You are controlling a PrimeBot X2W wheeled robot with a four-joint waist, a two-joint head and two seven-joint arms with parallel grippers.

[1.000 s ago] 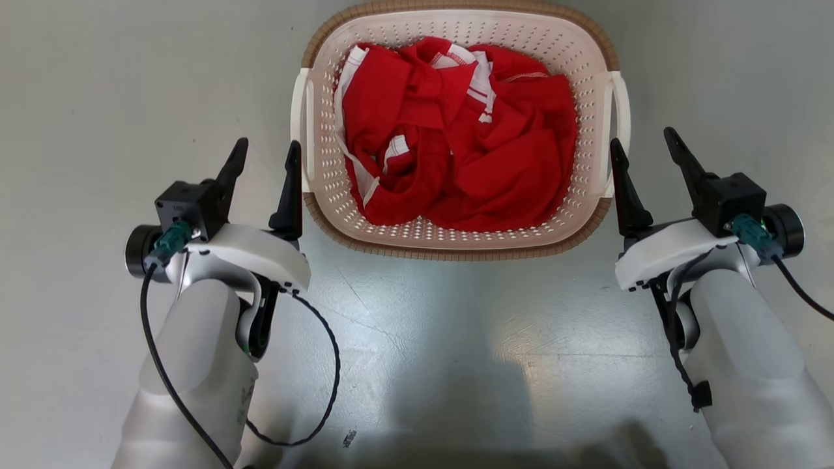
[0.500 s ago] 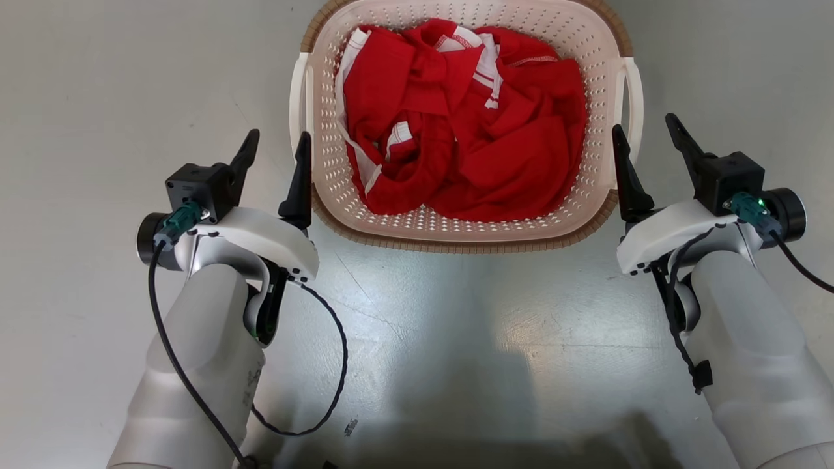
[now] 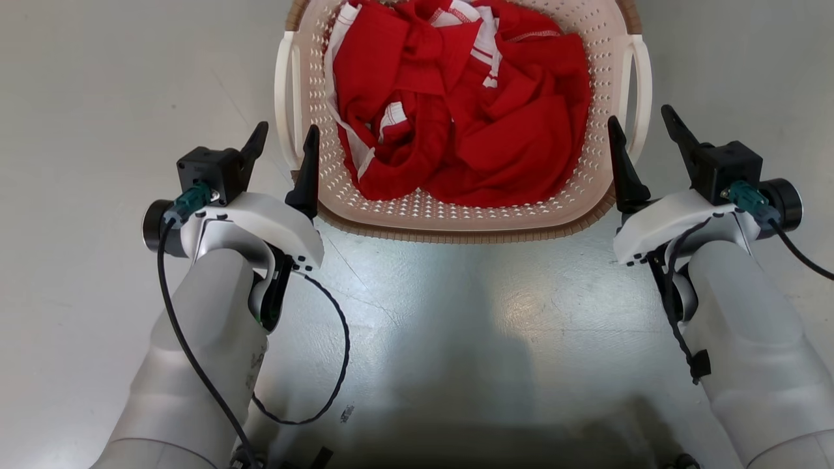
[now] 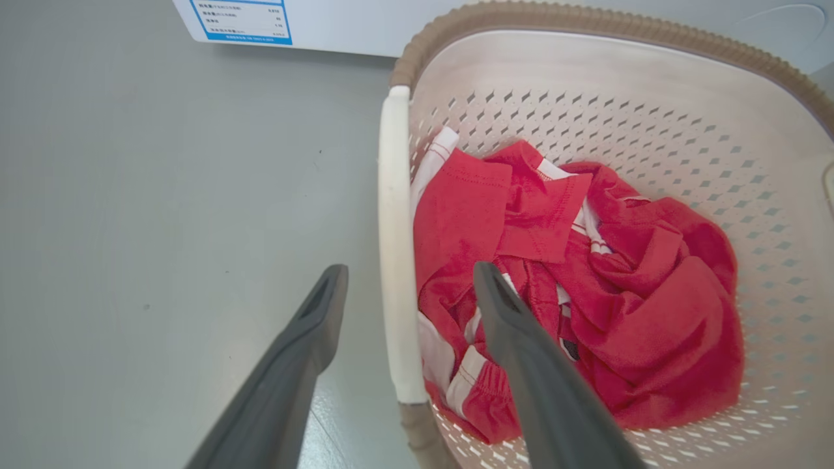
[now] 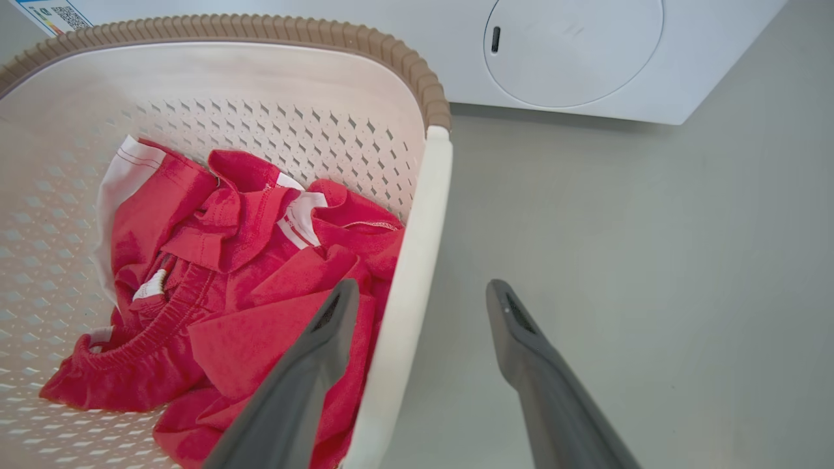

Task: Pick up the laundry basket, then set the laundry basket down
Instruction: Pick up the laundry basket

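Grey, faintly glossy floor (image 3: 417,312) lies below me, and the laundry basket (image 3: 456,218) sits on it straight ahead, its far end cut off by the top edge of my head view. Rumpled red clothes (image 3: 469,124) with white trim lie heaped inside it. Beyond the basket, my right wrist view takes in a white washing machine (image 5: 573,58) with a round panel on its front.

My left gripper (image 3: 287,127) is spread wide, its two fingers astride the basket's left loop handle (image 3: 285,85), the outer finger over the floor and the inner one over the clothes. In my left wrist view the white bar runs between them with a gap on either side, so I grip nothing there. My right gripper (image 3: 639,115) is spread just as wide about the right loop handle (image 3: 642,78), inner finger over the red cloth, outer one over bare floor, and it too holds nothing. Whether my fingertips are level with the handles or above them, I cannot tell.
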